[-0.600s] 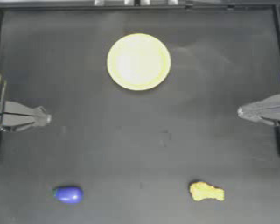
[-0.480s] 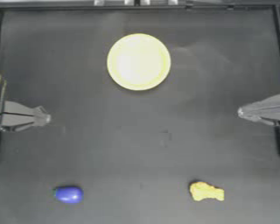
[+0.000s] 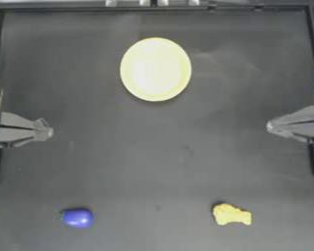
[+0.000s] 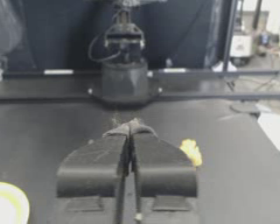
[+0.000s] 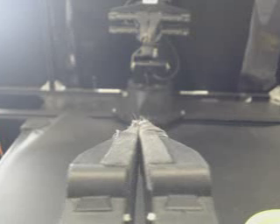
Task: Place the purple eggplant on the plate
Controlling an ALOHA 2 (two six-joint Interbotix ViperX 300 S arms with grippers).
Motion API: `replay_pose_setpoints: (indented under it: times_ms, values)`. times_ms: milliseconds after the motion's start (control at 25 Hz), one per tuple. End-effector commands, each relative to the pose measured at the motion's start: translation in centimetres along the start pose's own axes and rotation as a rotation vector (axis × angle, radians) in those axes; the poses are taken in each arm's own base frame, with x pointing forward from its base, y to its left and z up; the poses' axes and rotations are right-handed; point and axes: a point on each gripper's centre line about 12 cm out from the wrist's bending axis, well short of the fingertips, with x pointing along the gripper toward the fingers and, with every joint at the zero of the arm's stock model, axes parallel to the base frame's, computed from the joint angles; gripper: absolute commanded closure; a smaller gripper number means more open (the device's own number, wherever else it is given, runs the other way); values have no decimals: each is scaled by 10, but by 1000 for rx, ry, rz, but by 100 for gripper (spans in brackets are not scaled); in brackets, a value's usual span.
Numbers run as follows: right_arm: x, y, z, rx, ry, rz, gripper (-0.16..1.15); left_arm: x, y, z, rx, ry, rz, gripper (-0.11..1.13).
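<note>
Step in hand: the first reach for the purple eggplant (image 3: 77, 217) is judged still to be made; nothing is held.
Purple eggplant: it is seen lying on the worktop (image 3: 153, 162) near the front-left corner in the top view, well apart from the plate (image 3: 155, 69), which sits toward the far edge, near the middle.
Left gripper (image 3: 47, 131): it is parked at the left edge, its fingers pressed together and empty (clearly shown in the left wrist view (image 4: 129, 127)).
Right gripper (image 3: 271, 126): it is parked at the right edge, fingers likewise closed on nothing.
How to do it well: the left arm is judged the nearer one; its fingers should be opened wide before descent, brought straight down over the rounded body, and closed across its middle, since a glossy blob is likely to slip if pinched near an end.
Thing to avoid: the lumpy yellow object (image 3: 231, 214) lies well apart to the right and is not to be mistaken for the target.
Surface: dark, matte and flat, bounded by a raised rim.
Room: a clear path is left between eggplant and plate.
</note>
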Motion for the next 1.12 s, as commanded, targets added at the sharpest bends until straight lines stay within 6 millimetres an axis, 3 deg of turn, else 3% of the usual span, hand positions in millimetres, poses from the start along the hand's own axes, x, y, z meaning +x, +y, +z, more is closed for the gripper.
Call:
replay_pose_setpoints:
  times_ms: [40,80,120,240,560,920,1120]
  values:
    - [2,0,8,-21,-20,5,4,4,0,5,3,20,-2,9]
    - [2,1,8,-22,-20,5,-6,5,0,4,3,32,-3,-4]
    - [2,0,8,-21,-20,5,-11,5,-1,5,3,43,-4,-8]
    - [2,0,7,-18,-17,3,-1,7,-1,4,3,100,-5,4]
    - [2,-2,5,-5,-3,-8,-1,11,-8,0,13,337,-43,-1]
    - [1,-4,2,27,8,-23,-1,34,-22,-7,-10,672,-84,-1]
    - [1,-4,2,30,9,-24,-1,44,-33,-20,-39,773,-98,-1]
